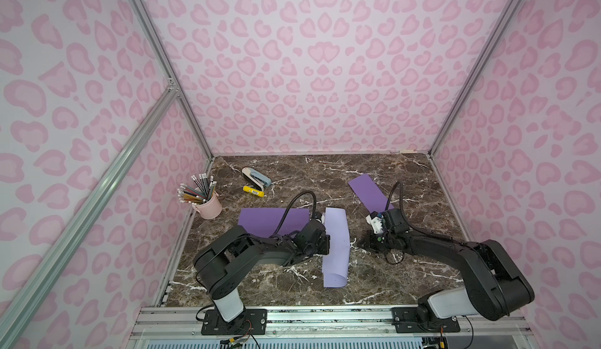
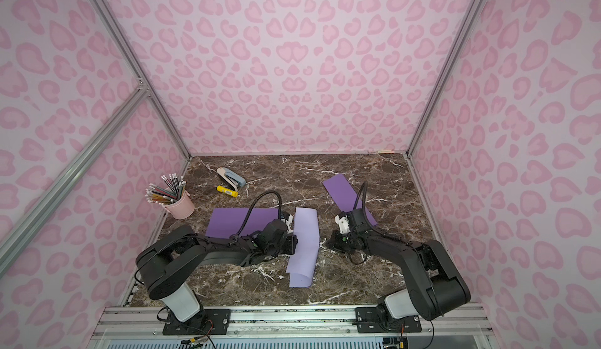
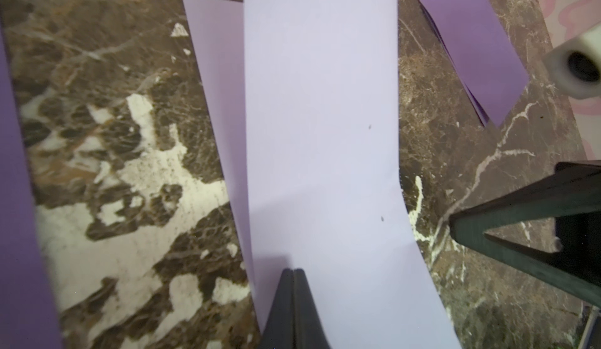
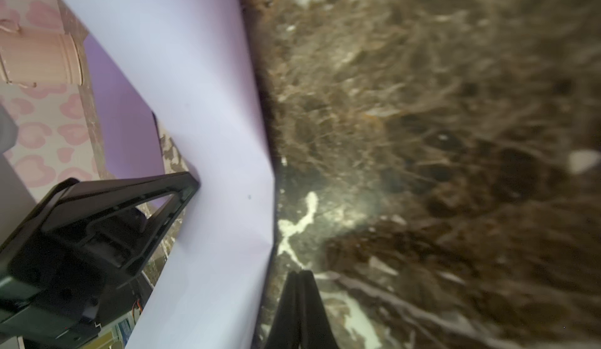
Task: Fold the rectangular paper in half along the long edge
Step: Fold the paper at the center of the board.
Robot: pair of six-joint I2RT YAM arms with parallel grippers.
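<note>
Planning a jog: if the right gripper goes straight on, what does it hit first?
Probably the table, just beside the pale paper; the shut right gripper points down at bare marble. How near it is, unclear.

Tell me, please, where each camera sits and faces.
Top views: high behind the bases, looking down on the brown marble table; left arm and right arm show.
Left wrist: looks past its shut left claw onto the pale lilac paper sheet.
Right wrist: looks past its shut right claw along that paper's edge.
Both wrist views share the paper.
</note>
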